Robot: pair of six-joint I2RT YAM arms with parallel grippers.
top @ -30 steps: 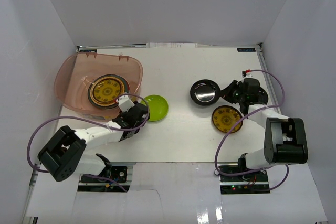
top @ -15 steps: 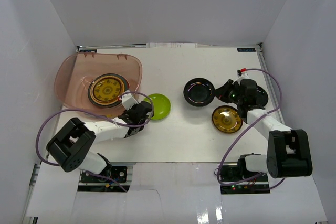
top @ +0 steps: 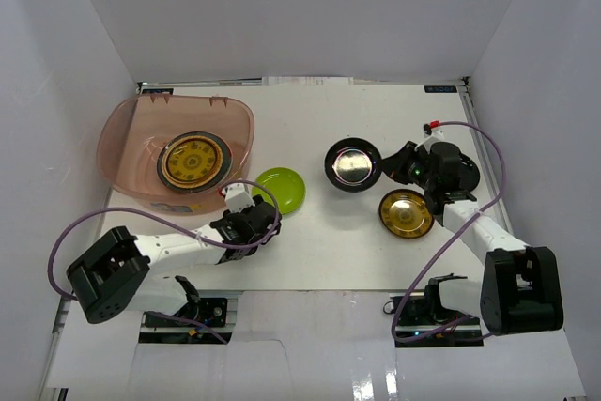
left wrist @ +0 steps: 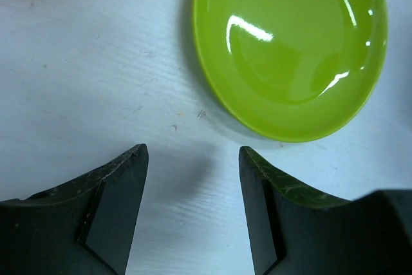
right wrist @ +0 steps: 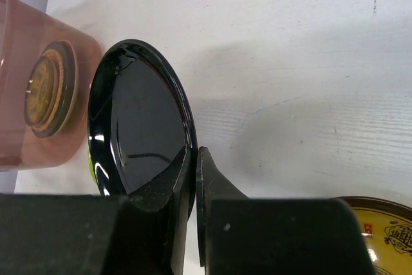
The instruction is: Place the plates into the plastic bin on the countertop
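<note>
The pinkish plastic bin (top: 131,138) stands at the back left and holds a gold patterned plate on a dark plate (top: 192,161). A lime green plate (top: 285,190) lies on the countertop (top: 329,241) just right of the bin; it also shows in the left wrist view (left wrist: 290,43). My left gripper (top: 266,223) is open and empty, just short of its near edge. My right gripper (top: 383,168) is shut on the rim of a black plate (top: 351,164), held lifted and tilted; it also shows in the right wrist view (right wrist: 138,127). A gold patterned plate (top: 406,212) lies just left of the right arm.
White walls close in the countertop on the left, back and right. The bin's wall (right wrist: 26,94) shows at the left of the right wrist view. Cables loop from both arms over the near part of the table.
My right gripper has carried the black plate a little left. My left gripper has pulled back toward the near edge, away from the green plate, which has not moved.
</note>
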